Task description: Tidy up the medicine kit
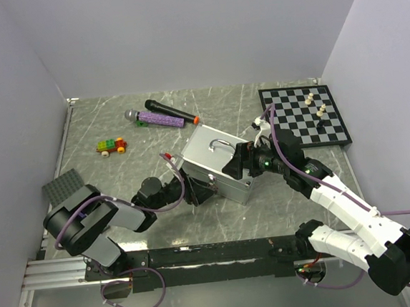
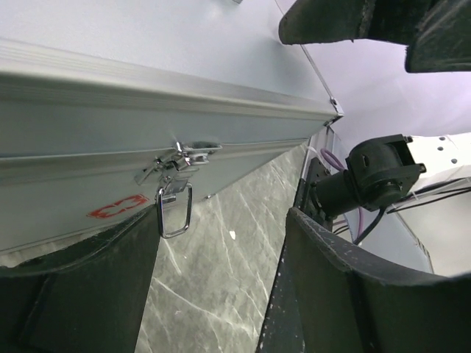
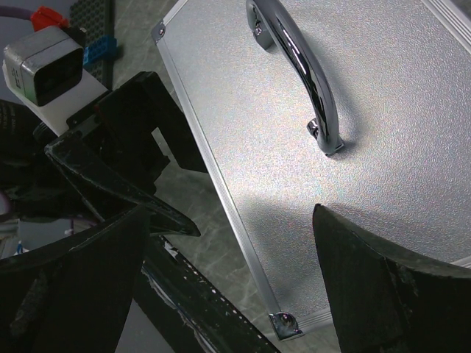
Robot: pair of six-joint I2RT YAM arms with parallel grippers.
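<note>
kit location: medicine kit sits mid table, just left of the chessboard, near side of the microphone; lid down, contents hidden.
left end effector: left end effector spread wide, holding nothing, low at the kit's front wall, just beside the latch.
right end effector: right end effector spread wide, empty, hanging over the lid's edge; one finger over the lid, the other off its side.
handling, stiffness: looks like a rigid metal box, no give, probably won't deform under a pinch.
handling, surface: smooth sheet walls and pebbled lid, likely slippery for flat pads; a side grip may slide.
handling, weight: probably heavy for one arm if packed; can't tell the fill.
where to hold: chrome handle for lifting or steadying; latch loop for opening; rim edge of lid for raising it once the latch is free.
latch state: wire loop hangs down; can't tell if fastened.
left wrist only: latch detail, red mark on the front wall, lid seam.
right wrist only: handle close up, lid corner fitting, lid texture.
top only: both arms closing in on the kit from either side, whole layout.
</note>
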